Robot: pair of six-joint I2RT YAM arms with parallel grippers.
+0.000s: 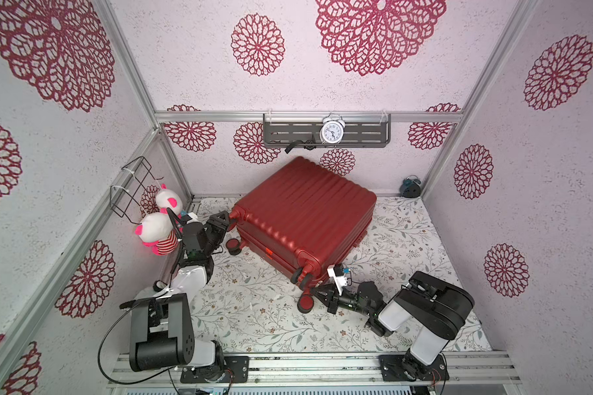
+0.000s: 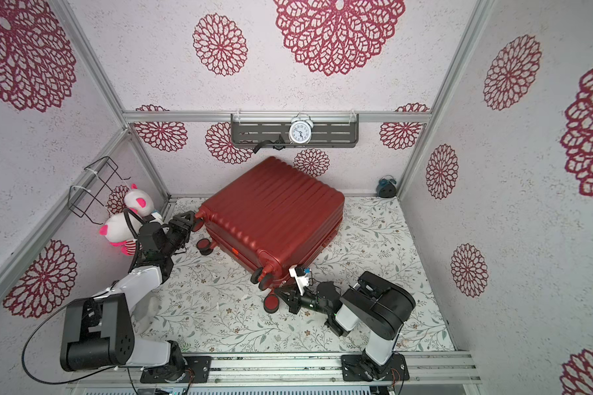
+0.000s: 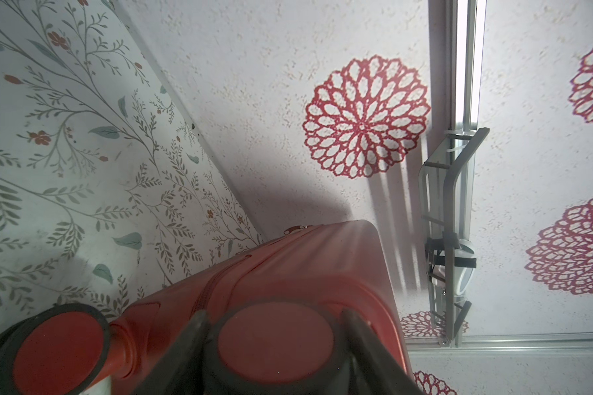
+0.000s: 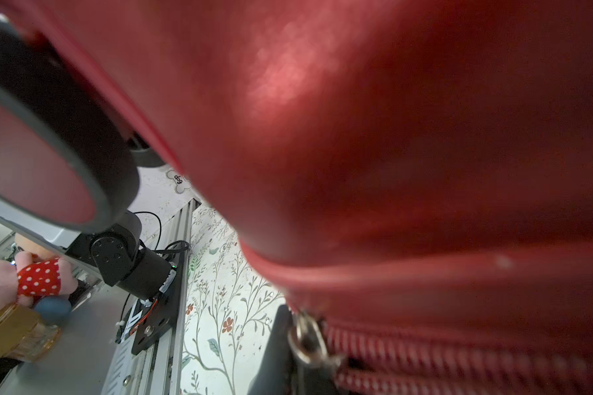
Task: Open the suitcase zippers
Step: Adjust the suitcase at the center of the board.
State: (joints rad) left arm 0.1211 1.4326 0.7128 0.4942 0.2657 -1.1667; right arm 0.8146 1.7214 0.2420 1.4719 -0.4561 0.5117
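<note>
Suitcase (image 1: 305,212) is lying flat on its big side on the floral table cover (image 1: 254,325), toward the back middle and turned on a diagonal. The wheeled end faces near-left toward the arms and the opposite end points at the back-right corner, so the long axis runs roughly near-left to far-right, though foreshortening makes it look nearly square in both top views. Left gripper (image 1: 227,219) is clamped around the corner wheel (image 1: 234,219) at the far-left corner; the left wrist view shows a dark finger (image 3: 194,342) pressed on each side of it. Right gripper (image 1: 314,291) is clenched shut at the near corner, tucked between the case and the near wheel (image 1: 305,303), right by the zippers (image 4: 425,366). The metal pull (image 4: 307,342) sits just beside it, but it's too blurry to tell if it's actually pinched. Around it: plush toys (image 1: 158,225) and a wire basket (image 1: 131,186) on the left wall by the left arm, an alarm clock (image 1: 331,131) on a grey shelf (image 1: 356,141) on the back wall, and a small dark blue thing (image 1: 410,186) in the back-right corner.
</note>
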